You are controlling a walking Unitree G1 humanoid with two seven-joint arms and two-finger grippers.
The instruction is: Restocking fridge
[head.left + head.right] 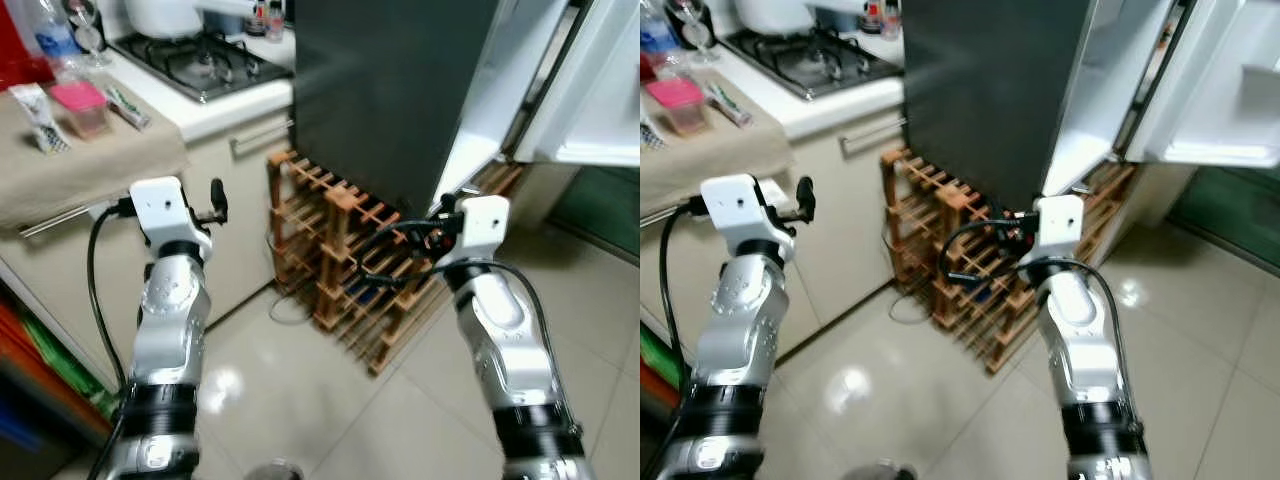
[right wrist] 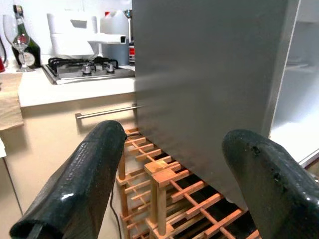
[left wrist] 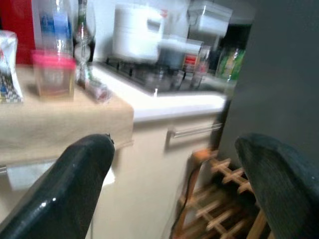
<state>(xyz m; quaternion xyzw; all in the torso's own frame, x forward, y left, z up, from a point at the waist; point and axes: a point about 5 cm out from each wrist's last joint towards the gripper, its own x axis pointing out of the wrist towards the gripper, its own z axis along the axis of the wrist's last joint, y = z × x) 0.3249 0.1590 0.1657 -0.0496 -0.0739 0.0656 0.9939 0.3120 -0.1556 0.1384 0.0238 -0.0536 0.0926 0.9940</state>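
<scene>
The fridge [image 1: 400, 90] stands ahead with its dark grey side toward me. Its door [image 1: 600, 100] hangs open at the upper right, showing the white inside [image 2: 299, 99]. On the cloth-covered counter [image 1: 90, 165] at the left lie a pink-lidded container [image 1: 80, 105], a printed packet [image 1: 35, 115], a small tube [image 1: 125, 105] and a bottle [image 1: 55, 35]. My left gripper [image 3: 172, 189] is raised beside the counter's edge, open and empty. My right gripper [image 2: 174, 184] is held up in front of the fridge's side, open and empty too.
A wooden wine rack [image 1: 340, 250] stands on the floor beneath the fridge, beside the cabinet. A gas hob [image 1: 200, 60] and a white cooker [image 2: 65, 32] sit on the white worktop behind. The floor [image 1: 300, 400] is glossy tile.
</scene>
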